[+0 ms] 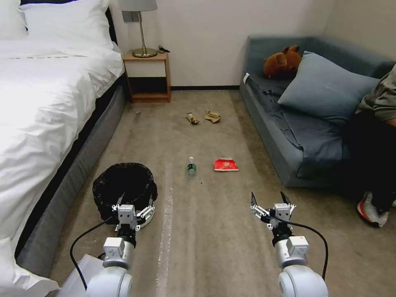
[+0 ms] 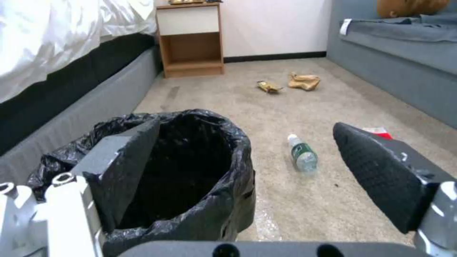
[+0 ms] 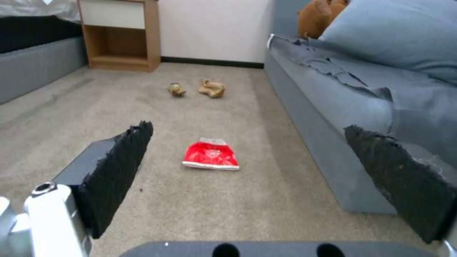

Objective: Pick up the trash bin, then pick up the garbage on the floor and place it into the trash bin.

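Here, clear bottle point(image 1: 191, 167) flat on carpet, cap toward nightstand; left gripper point(image 1: 135, 201) spread at trash bin point(image 1: 123, 185), right gripper point(image 1: 269, 200) spread

Both arms are glossy white cylinders with silver-grey metal wrists. A black cable loops along each. The left pincer point(image 1: 135, 203) and right pincer point(image 1: 269, 199) carry black, rough-textured finger pads point(image 3: 119, 171).

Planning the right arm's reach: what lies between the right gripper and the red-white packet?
Bare carpet; the right wrist view shows the open right gripper facing the red-white packet.
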